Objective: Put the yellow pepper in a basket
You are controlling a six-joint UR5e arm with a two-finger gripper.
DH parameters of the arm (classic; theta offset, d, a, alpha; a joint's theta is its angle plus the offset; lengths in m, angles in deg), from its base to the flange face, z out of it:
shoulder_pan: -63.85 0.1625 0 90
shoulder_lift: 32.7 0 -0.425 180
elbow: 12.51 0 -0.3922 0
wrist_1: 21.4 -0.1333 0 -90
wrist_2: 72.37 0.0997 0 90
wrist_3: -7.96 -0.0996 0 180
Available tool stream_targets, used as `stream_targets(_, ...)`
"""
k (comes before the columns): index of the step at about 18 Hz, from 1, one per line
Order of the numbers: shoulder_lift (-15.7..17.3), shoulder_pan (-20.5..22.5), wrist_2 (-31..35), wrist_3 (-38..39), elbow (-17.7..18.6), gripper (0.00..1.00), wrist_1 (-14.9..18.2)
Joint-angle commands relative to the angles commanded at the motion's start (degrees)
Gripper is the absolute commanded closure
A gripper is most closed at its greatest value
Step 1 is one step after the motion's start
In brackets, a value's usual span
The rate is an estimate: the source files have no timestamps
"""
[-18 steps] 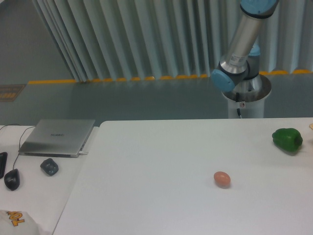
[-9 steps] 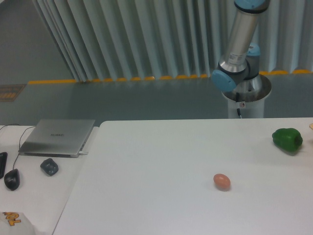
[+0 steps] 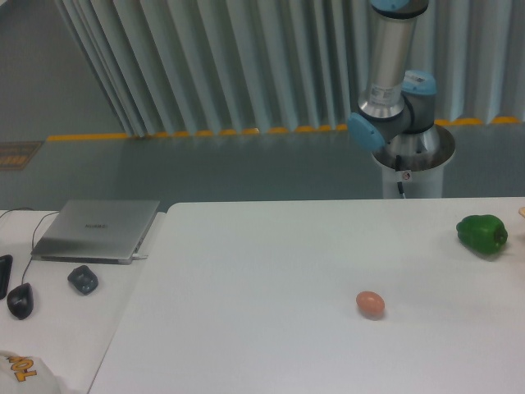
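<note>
The yellow pepper is out of view, and no basket shows either. On the white table [image 3: 246,295] lie a green bell pepper [image 3: 481,234] at the far right and a small brownish egg [image 3: 371,304] right of the middle. Only the lower links of my arm [image 3: 387,74] show behind the table, rising out of the top of the picture. The gripper is not in view.
A closed grey laptop [image 3: 97,230] lies on the side table at left, with a dark grey object [image 3: 83,279] and a black mouse [image 3: 20,300] in front of it. A white bag with orange print [image 3: 20,373] sits at the bottom left corner.
The arm's upright link has swung from leaning right to nearly vertical, and its elbow joint has shifted slightly left. The egg and green pepper have not moved.
</note>
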Motion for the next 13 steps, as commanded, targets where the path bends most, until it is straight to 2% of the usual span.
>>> stream_targets(2,-0.6,-2.5,2.3,1.3,-0.1,0.0,-0.1)
stream_targets(6,-2.5,-7.2,2.3,6.2,-0.1,0.0,-0.4)
stream_targets(8,-3.1,-7.7,2.1,8.5,-0.1,0.0,-0.4)
stream_targets(13,-3.9,-8.1,1.6,8.6,-0.1,0.0,-0.4)
